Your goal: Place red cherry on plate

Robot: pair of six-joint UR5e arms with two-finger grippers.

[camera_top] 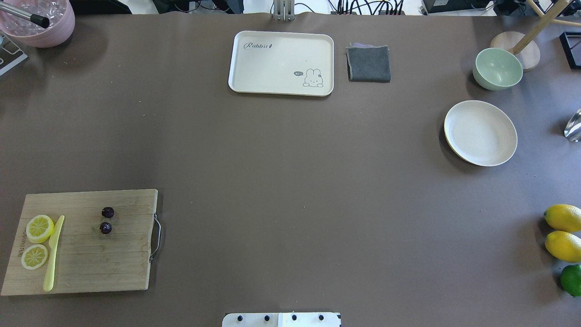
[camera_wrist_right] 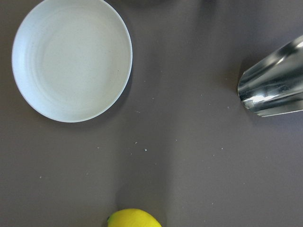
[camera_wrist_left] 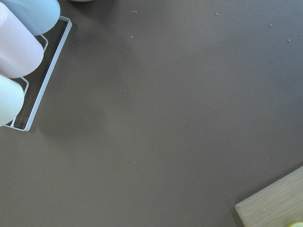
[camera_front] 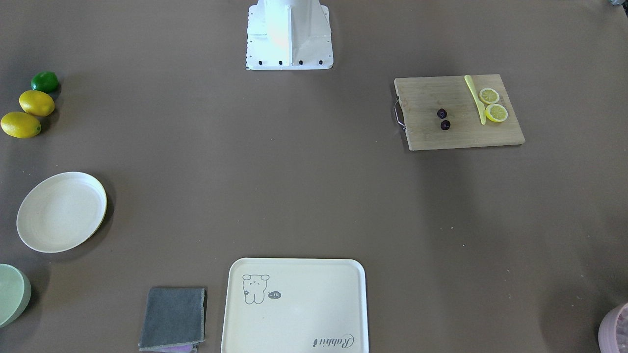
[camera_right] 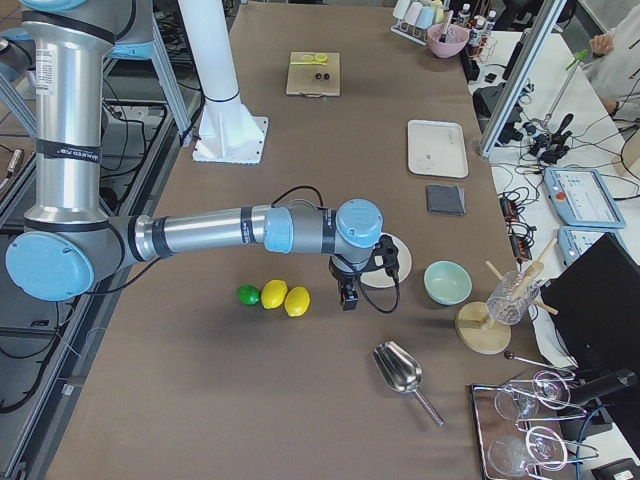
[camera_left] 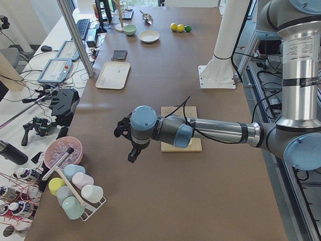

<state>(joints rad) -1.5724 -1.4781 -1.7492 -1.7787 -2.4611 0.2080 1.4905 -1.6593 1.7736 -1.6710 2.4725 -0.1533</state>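
The red cherry (camera_top: 105,227) is two small dark fruits lying on a wooden cutting board (camera_top: 91,259) at the table's near left; the red cherry (camera_front: 445,125) shows on the board's handle side. The plate (camera_top: 480,132) sits bare at the far right, and the right wrist view looks down on the plate (camera_wrist_right: 71,59). My left gripper (camera_left: 133,152) hangs over the table just beyond the board's outer end. My right gripper (camera_right: 347,296) hovers between the plate and the lemons. Both show only in side views, so I cannot tell whether they are open or shut.
On the board lie two lemon slices (camera_top: 39,228) and a yellow knife (camera_top: 53,252). A cream tray (camera_top: 281,62), grey cloth (camera_top: 368,63) and green bowl (camera_top: 497,69) line the far side. Two lemons (camera_top: 563,218), a lime (camera_top: 571,279), a metal scoop (camera_wrist_right: 272,85) and a cup rack (camera_wrist_left: 21,52) stand at the table's ends.
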